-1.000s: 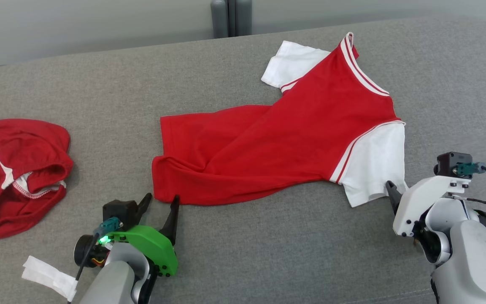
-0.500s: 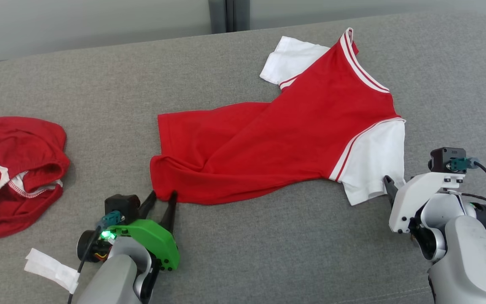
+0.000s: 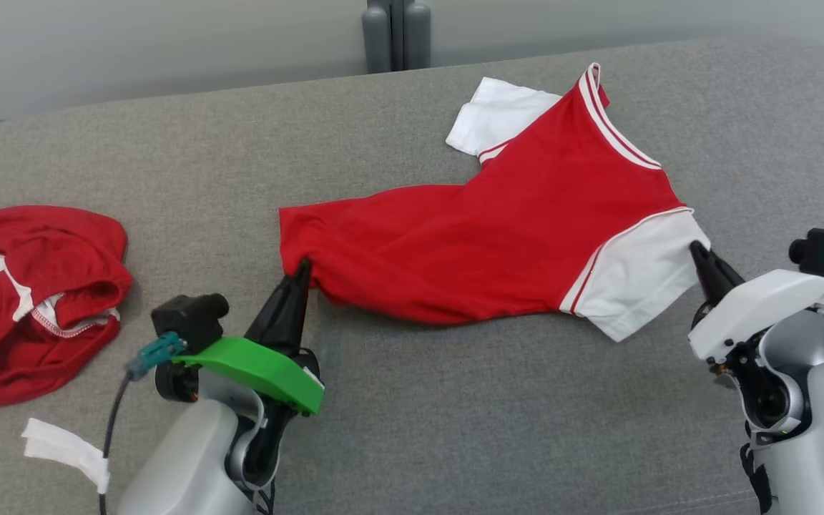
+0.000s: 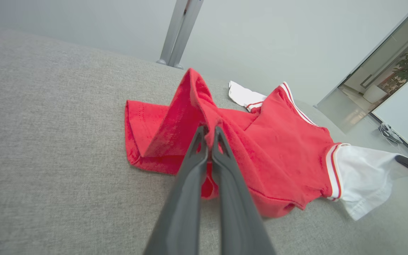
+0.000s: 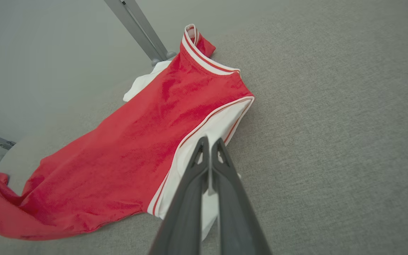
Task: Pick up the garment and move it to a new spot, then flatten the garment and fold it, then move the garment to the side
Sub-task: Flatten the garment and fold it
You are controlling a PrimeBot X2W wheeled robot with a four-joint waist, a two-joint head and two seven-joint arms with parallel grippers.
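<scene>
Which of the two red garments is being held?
The spread-out shirt with white sleeves, pinched by the left pincer and right pincer; the crumpled garment lies untouched.

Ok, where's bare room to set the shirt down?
Free: near strip below the shirt, between left end effector and right end effector; the far stretch behind the crumpled red garment. Crowded: near left, around that garment and white scrap.
</scene>
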